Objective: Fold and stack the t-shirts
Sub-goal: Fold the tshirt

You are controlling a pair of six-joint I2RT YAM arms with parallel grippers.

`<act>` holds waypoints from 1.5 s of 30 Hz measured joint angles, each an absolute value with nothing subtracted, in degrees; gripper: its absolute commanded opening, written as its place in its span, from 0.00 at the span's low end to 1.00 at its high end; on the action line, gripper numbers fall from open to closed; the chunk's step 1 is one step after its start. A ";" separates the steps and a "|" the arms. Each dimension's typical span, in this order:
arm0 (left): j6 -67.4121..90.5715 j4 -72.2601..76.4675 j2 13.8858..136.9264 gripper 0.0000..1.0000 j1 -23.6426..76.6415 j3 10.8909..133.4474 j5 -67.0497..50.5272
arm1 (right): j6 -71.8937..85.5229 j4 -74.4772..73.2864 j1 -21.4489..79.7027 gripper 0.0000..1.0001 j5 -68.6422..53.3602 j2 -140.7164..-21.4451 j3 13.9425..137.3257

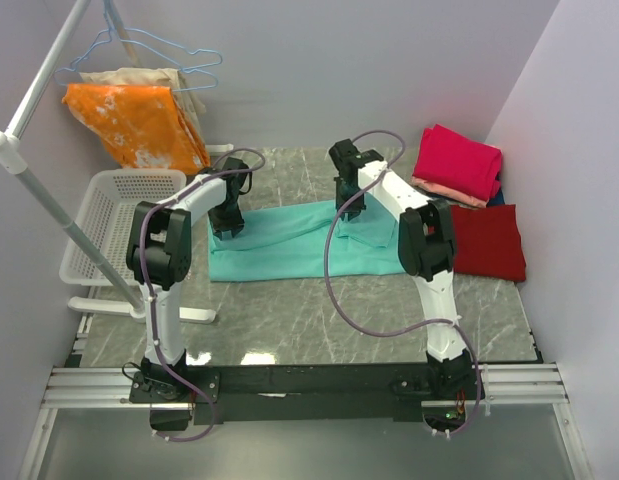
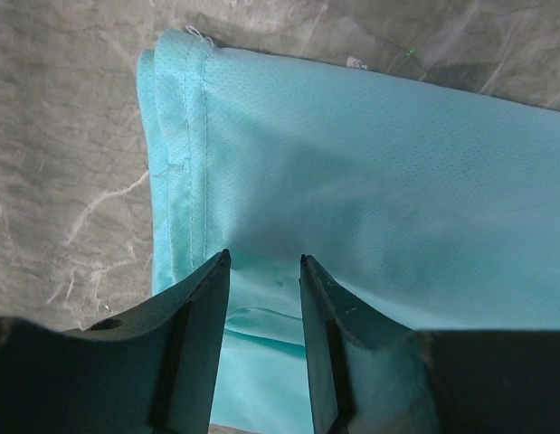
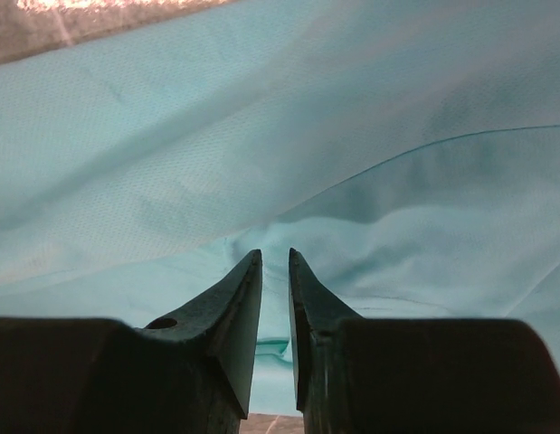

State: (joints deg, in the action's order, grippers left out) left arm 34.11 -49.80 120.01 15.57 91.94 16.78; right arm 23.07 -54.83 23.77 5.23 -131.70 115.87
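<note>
A teal t-shirt (image 1: 289,245) lies spread flat across the middle of the marble table. My left gripper (image 1: 227,225) is down over its left end, jaws open, with teal cloth (image 2: 370,181) and its hemmed edge showing beyond the left gripper (image 2: 264,259). Over the shirt's far right part my right gripper (image 1: 349,210) is slightly open; between the tips of the right gripper (image 3: 275,255) only rumpled teal cloth (image 3: 171,136) shows. A folded magenta-pink t-shirt (image 1: 457,160) rests on a salmon t-shirt (image 1: 444,190) at the back right. A dark red t-shirt (image 1: 487,240) lies folded in front of them.
A white plastic basket (image 1: 114,215) stands at the table's left edge beside a white rack pole (image 1: 49,200). An orange white-blotched cloth (image 1: 139,120) and a beige cloth (image 1: 169,78) hang on hangers at the back left. Walls close in on both sides.
</note>
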 measured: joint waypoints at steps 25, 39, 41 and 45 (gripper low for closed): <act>34.09 -49.84 120.62 0.44 15.57 92.20 16.78 | 22.41 -55.09 26.63 0.28 3.84 -131.72 113.56; 34.09 -49.84 120.70 0.44 15.57 92.29 16.78 | 22.90 -55.72 27.51 0.14 4.10 -135.31 115.35; 34.09 -49.84 120.70 0.44 15.57 92.29 16.80 | 22.96 -55.94 27.51 0.00 4.38 -135.31 115.35; 34.09 -50.02 120.73 0.44 15.57 92.47 16.82 | 23.55 -56.42 27.53 0.00 5.34 -135.31 115.35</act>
